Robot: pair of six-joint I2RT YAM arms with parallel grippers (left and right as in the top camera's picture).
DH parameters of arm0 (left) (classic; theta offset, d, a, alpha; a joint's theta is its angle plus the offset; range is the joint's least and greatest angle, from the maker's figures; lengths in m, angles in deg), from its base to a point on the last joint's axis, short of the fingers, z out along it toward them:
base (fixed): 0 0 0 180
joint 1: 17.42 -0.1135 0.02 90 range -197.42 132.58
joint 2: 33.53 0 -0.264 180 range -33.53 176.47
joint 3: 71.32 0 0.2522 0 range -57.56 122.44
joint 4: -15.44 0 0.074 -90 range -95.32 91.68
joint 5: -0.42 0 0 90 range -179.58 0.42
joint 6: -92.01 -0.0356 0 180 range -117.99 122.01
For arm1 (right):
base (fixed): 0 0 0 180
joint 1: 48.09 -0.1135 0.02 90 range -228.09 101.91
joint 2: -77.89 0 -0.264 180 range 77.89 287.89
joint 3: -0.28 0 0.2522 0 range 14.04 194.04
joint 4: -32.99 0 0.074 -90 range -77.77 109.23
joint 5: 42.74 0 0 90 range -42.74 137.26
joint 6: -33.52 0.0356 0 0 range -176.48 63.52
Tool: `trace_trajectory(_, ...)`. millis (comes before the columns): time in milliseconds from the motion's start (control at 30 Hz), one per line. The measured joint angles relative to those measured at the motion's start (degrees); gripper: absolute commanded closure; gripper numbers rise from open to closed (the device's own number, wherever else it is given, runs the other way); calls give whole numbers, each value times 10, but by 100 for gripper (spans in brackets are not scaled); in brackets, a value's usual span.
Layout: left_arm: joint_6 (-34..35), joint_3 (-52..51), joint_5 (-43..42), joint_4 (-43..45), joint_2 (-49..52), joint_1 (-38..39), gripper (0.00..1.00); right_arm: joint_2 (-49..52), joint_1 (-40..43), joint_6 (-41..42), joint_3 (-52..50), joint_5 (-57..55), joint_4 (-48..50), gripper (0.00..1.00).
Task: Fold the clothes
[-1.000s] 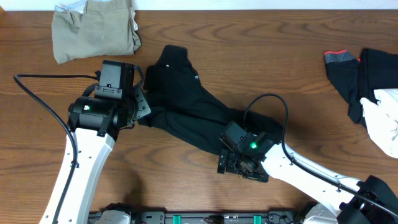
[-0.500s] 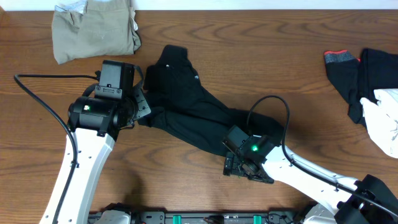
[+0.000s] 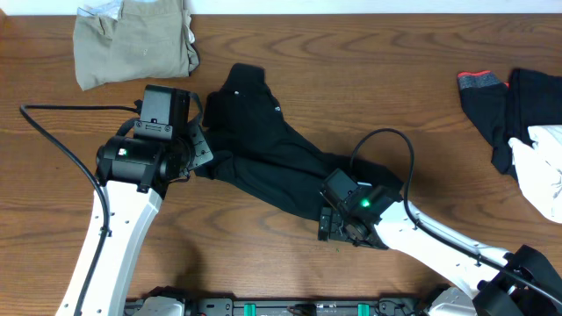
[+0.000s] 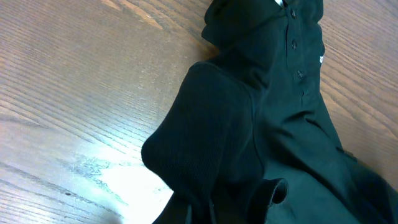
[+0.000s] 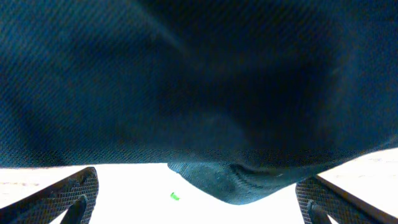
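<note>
Nearest us, the right gripper (image 3: 338, 226) sits at the low end of the black garment (image 3: 263, 140), which lies in a crumpled diagonal across the middle of the table (image 3: 369, 79). Its fingers (image 5: 74, 193) are spread wide, with a sagging fold of dark cloth between them and nothing pinched. A little farther off, the left gripper (image 3: 200, 147) is pressed together at the garment's left edge. We judge it has a pinch of cloth, though its tips are hidden at the bottom of its own view. The risk, as we see it, is that the right jaws close on that bunched fold and catch several layers at once, or only a wisp. With the left end clamped, any pull would then twist the garment into a rope instead of spreading it flat. Farthest away, the khaki garment (image 3: 132, 44) and the heap at the right edge, a black piece with red-orange trim (image 3: 481, 83) and a white garment (image 3: 544, 167), lie well apart and out of harm's way. Only the overhead view shows the whole layout. Only the right wrist view shows the jaws apart, and only the left wrist view shows the buttons (image 4: 293, 43).
</note>
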Motion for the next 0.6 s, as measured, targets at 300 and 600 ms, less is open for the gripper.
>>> trace_trajectory(300,0,0,0,0,0,0,94,0,0,-11,-39,-11,54,1)
trace_trajectory(600,0,0,0,0,0,0,94,-1,0,-8,-44,-25,61,18)
